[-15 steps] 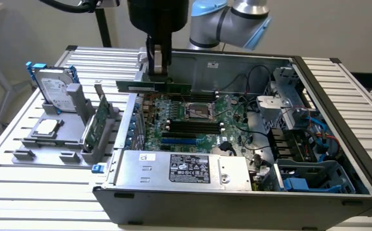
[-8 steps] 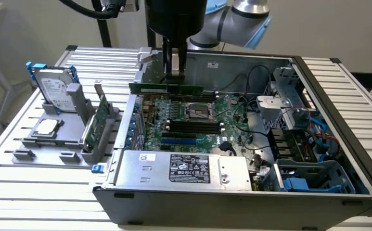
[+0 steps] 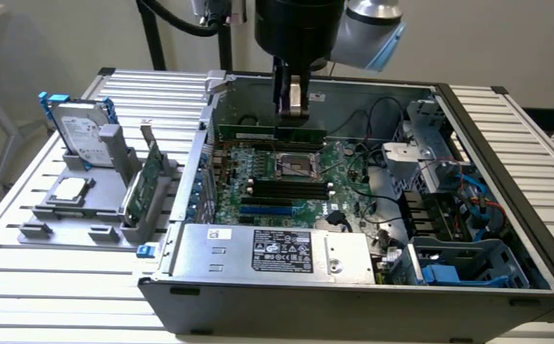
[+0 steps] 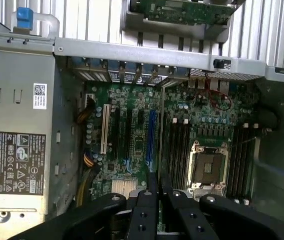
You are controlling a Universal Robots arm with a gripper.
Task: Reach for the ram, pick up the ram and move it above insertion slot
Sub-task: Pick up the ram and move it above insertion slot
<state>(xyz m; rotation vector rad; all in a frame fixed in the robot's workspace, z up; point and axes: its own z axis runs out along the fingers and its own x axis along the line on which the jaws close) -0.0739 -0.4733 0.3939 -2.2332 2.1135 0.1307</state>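
a: lighting — even, soft, diffuse; pale slatted table [image 3: 56,279] bright, open case [image 3: 506,208] interior dimmer.
b: glare — mild, on the power supply [image 4: 16,100] (washed grey).
a: focus — the gripper [image 4: 154,200] links blurred close up.

Open computer case [image 3: 506,236] lying on a slatted metal table [image 3: 56,287], motherboard [image 3: 277,179] facing up with its empty CPU socket [image 3: 294,166] showing. Power supply [image 3: 277,251] sitting along the case's near wall. On the exterior view's left, a grey fixture [image 3: 76,208] holding a hard drive in blue rails [image 3: 78,129] standing upright and a green expansion card [image 3: 141,188] standing on edge beside it.
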